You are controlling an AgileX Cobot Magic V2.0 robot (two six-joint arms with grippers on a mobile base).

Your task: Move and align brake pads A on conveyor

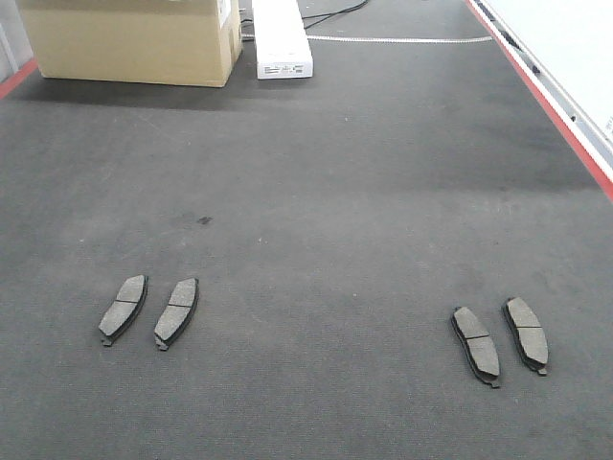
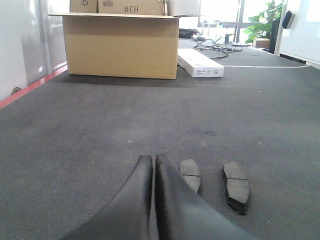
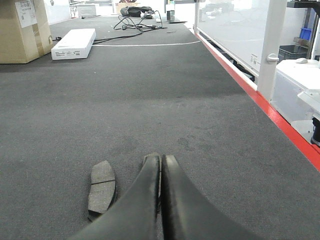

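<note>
Left hand point(image 2: 153, 165) beside brake pads A point(image 2: 190, 175)

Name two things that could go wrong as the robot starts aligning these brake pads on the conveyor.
1. The left pair of pads leans one way and the right pair the other, so alignment needs rotation; a push may skew them.
2. The left gripper and the right gripper are shut near flat pads; their tips could knock a pad aside on the conveyor.

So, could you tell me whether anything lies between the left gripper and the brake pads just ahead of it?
Nothing visible does: the left gripper, shut, has only bare conveyor between it and the brake pads.
</note>
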